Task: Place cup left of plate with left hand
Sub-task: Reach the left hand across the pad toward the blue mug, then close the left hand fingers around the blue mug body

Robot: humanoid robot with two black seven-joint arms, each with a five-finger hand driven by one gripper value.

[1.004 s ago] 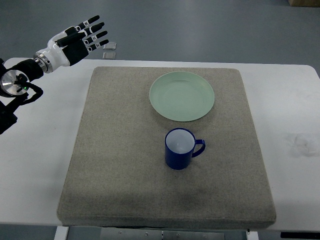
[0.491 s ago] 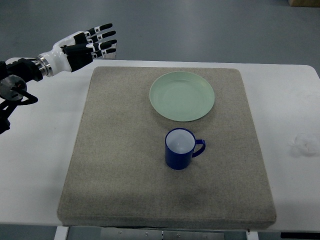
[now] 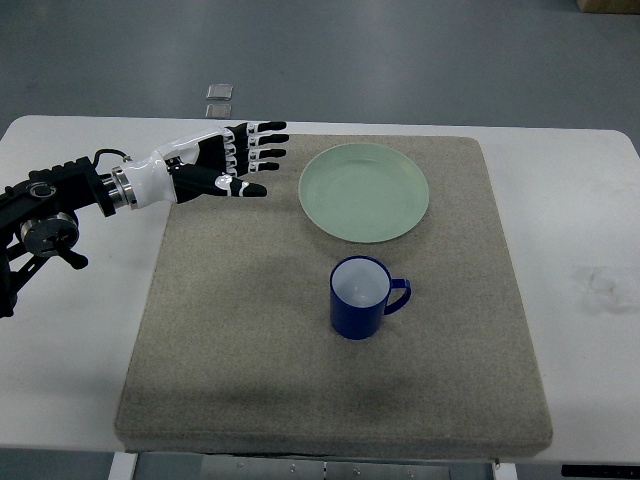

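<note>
I had the left hand (image 3: 225, 163) spread open and empty above the mat (image 3: 250, 330), left of the green plate (image 3: 364, 191); the blue cup (image 3: 360, 298) stood untouched.

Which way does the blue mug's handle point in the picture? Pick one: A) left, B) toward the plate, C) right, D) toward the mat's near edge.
C: the blue mug's handle sticks out on its right side, away from the left hand.
</note>
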